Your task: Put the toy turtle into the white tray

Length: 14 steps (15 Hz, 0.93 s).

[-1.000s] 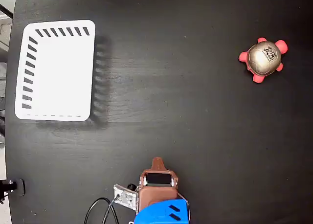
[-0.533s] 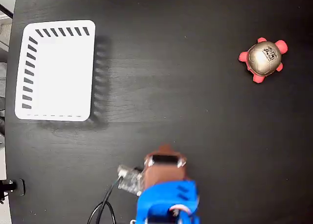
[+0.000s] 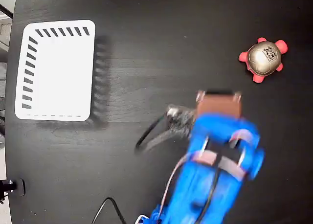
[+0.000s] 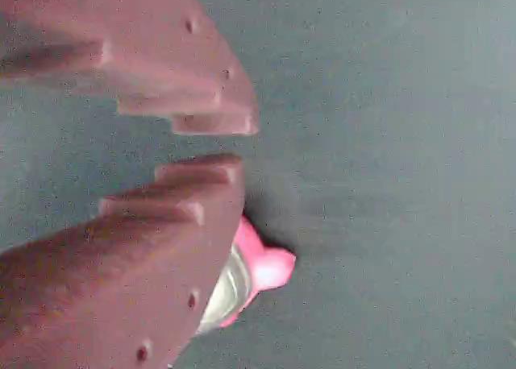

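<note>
In the fixed view, the toy turtle (image 3: 262, 59) is being shown resting on the dark table (image 3: 161, 48), its gold-bronze shell uppermost with a small dark mark on it and its pink-red head and legs spread around the shell. The white tray (image 3: 56, 70) is being seen far to the left of the turtle, well apart from it, with dark slanted slots along its top and left rims. Below and to the left of the turtle, the blue arm (image 3: 215, 170) is being caught blurred, its brown wrist block nearest the turtle but apart from it. A dark cable (image 3: 151, 136) is being seen looping out to the left of that block. The fingertips are being hidden under the arm in this view.

In the wrist view, the gripper (image 4: 211, 143) is being shown with its two brown fingers (image 4: 161, 71) parted by a narrow gap, nothing being held between them. The toy turtle (image 4: 256, 271) is being glimpsed just past the lower finger, a pink limb and a sliver of shiny shell peeking out over the grey table (image 4: 387, 143). Whether the finger is touching the turtle cannot be told.
</note>
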{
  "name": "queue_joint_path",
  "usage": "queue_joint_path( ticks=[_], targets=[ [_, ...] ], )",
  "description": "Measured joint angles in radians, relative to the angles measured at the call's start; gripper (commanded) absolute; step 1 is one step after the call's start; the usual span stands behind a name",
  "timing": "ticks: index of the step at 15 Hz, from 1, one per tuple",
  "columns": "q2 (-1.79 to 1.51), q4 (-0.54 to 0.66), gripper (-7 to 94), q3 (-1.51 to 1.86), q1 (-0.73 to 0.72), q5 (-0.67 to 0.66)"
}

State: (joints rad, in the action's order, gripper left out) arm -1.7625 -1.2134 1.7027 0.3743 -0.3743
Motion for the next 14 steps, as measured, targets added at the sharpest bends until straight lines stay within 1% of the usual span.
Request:
queue_joint_path(
  ticks=[2, 6, 10, 14],
  targets=[
    [0.161, -0.021, 0, -0.201, 0.031, -0.097],
    [0.383, -0.015, 0, -0.433, 0.081, -0.304],
    [0.584, -0.097, 0, -0.724, 0.117, -0.471],
    [0.670, -0.089, 0, -0.844, 0.161, -0.670]
  ],
)
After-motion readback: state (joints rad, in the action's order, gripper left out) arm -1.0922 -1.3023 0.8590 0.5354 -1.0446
